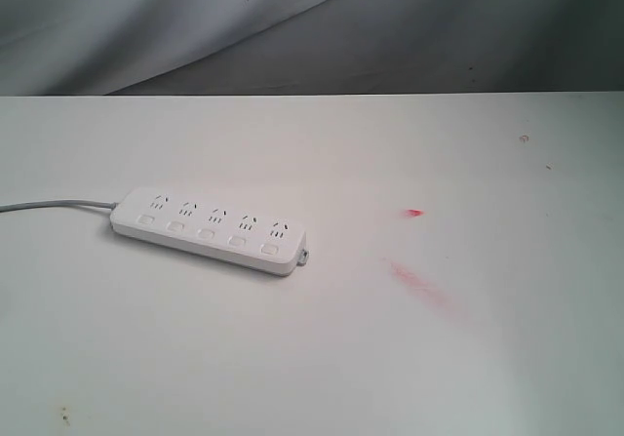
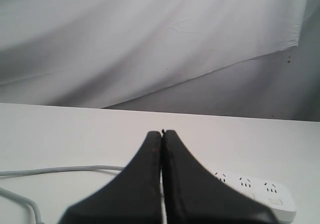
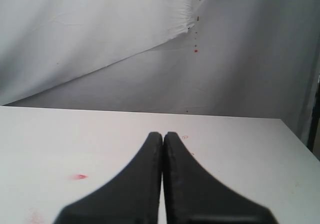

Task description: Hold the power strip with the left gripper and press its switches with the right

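Observation:
The white power strip (image 1: 209,229) lies flat on the white table, left of centre, its grey cord (image 1: 54,204) running off the left edge. Its five switches (image 1: 206,231) form a row along the near side, one below each socket. No arm shows in the exterior view. In the left wrist view my left gripper (image 2: 161,133) is shut on nothing, and the power strip (image 2: 260,191) lies beyond it, partly hidden behind one finger, with the cord (image 2: 60,170) on the other side. My right gripper (image 3: 162,134) is shut and empty over bare table; the strip is out of that view.
Red smears (image 1: 417,282) and a small red mark (image 1: 413,213) stain the table right of the strip; the small red mark (image 3: 78,176) also shows in the right wrist view. A grey-white cloth backdrop (image 1: 312,26) hangs behind the table's far edge.

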`<state>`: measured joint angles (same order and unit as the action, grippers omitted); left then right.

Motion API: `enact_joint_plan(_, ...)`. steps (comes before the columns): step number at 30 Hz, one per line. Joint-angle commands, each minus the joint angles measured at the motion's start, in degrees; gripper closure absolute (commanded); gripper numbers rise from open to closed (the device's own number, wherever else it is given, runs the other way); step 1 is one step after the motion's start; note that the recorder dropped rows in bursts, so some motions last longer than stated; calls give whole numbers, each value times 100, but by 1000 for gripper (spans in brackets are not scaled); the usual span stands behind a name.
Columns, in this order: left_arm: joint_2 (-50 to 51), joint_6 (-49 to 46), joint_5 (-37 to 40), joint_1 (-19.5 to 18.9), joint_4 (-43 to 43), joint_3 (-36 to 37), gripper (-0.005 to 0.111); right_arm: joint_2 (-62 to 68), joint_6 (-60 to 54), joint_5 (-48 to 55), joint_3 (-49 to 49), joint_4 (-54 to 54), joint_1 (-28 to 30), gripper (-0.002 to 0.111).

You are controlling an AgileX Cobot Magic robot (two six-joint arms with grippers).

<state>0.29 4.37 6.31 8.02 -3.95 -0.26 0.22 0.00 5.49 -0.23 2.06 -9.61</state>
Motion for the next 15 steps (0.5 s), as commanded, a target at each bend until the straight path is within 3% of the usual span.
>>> enact_joint_plan(1, -29, -16, -23, -13, 25, 26, 107, -22, 31, -49, 23, -25, 38, 108)
enact_joint_plan(10, -29, -74, -23, -13, 154, 26, 107, -22, 31, -49, 23, -25, 38, 108)
enact_joint_plan(15, -29, -74, -23, -281, 147, 26, 107, -22, 31, -49, 23, -25, 38, 108)
